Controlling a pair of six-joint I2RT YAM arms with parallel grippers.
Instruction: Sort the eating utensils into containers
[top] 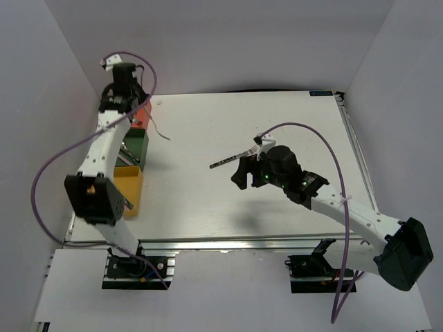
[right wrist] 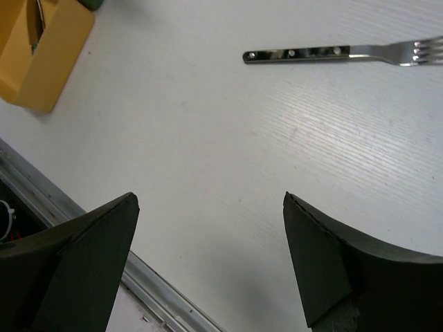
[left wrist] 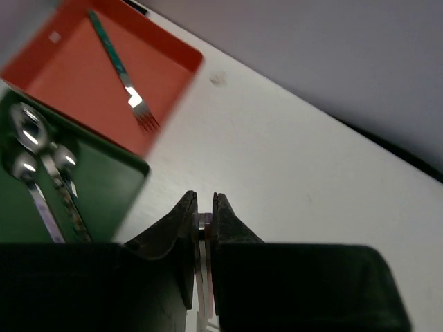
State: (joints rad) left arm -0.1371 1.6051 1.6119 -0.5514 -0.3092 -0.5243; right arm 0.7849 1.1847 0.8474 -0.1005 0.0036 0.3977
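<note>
My left gripper (top: pixel 143 113) is at the far left by the orange-red bin (top: pixel 142 117), shut on a thin pink-handled utensil (top: pixel 159 128) that sticks out over the table. In the left wrist view the jaws (left wrist: pixel 204 198) pinch that pink handle (left wrist: pixel 203 225). The orange-red bin (left wrist: pixel 62 76) holds a teal-handled fork (left wrist: pixel 121 69). The dark green bin (left wrist: pixel 104 187) holds several spoons (left wrist: pixel 41 162). My right gripper (top: pixel 242 171) is open and empty above the table (right wrist: pixel 210 200). A fork with a dark patterned handle (right wrist: pixel 332 52) lies just beyond it (top: pixel 225 162).
The yellow bin (top: pixel 129 188) stands nearest along the left edge, the dark green bin (top: pixel 136 147) behind it; the yellow bin also shows in the right wrist view (right wrist: pixel 45 52). A metal rail (right wrist: pixel 104 238) runs along the table's front edge. White walls enclose the table.
</note>
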